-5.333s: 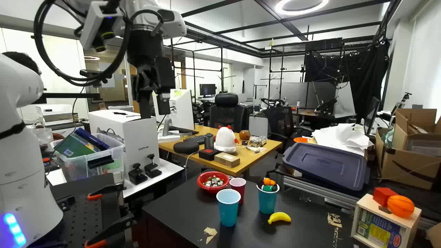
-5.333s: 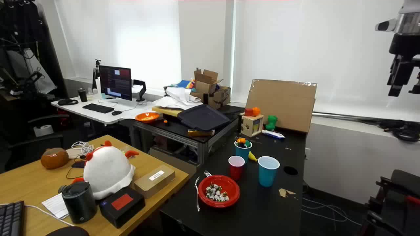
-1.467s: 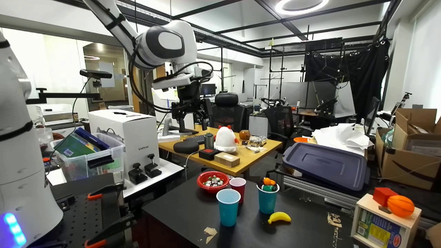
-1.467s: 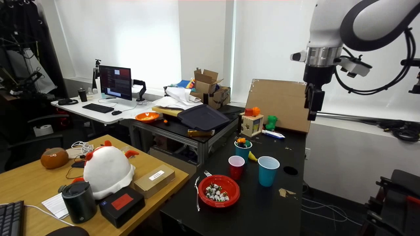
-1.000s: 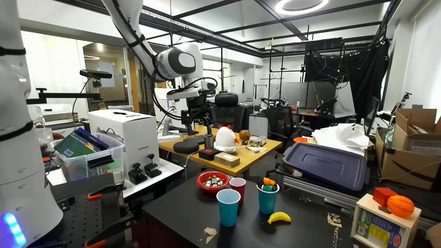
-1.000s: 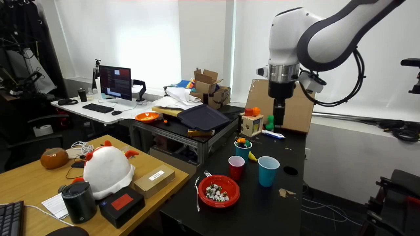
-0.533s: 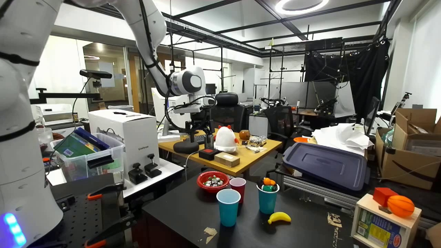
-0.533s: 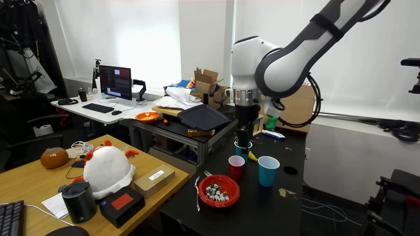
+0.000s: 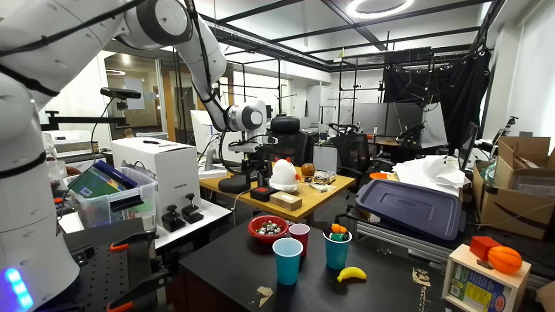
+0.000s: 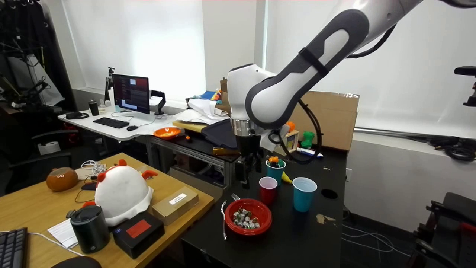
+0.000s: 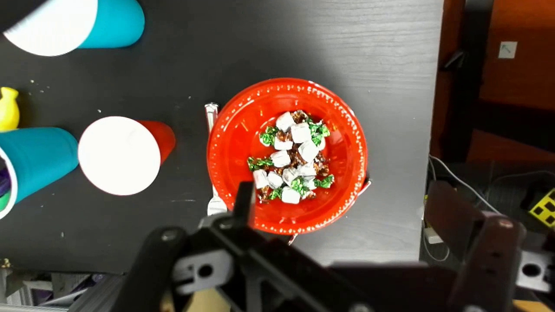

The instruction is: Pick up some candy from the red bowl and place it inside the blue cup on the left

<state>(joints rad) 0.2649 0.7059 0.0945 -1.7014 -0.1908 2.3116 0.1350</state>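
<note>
The red bowl (image 11: 236, 147) lies on the black table, also in both exterior views (image 9: 255, 234) (image 10: 263, 227). The candy (image 11: 308, 151) is several silver-white wrapped pieces with green and brown ends, heaped in the bowl (image 10: 243, 219). The light blue cup (image 9: 287, 268) stands upright beyond the red cup; it also shows in an exterior view (image 10: 303, 199) and at the wrist view's upper left (image 11: 116, 24). My gripper (image 11: 347, 203) is open and empty, fingers wide apart. In an exterior view, the gripper (image 10: 251, 178) hangs above the table, near the bowl's far side.
A red cup (image 10: 267, 191) stands between bowl and blue cup. A second blue cup with toys (image 9: 337, 253) and a yellow banana (image 9: 352, 273) are close by. Forks (image 11: 215, 203) lie beside the bowl. A shape-sorter box (image 9: 485, 277) stands farther along the table.
The arm has swung in from the side over the table and come down toward the red bowl. The gripper has turned on the way. The bowl, candy and cups have not moved.
</note>
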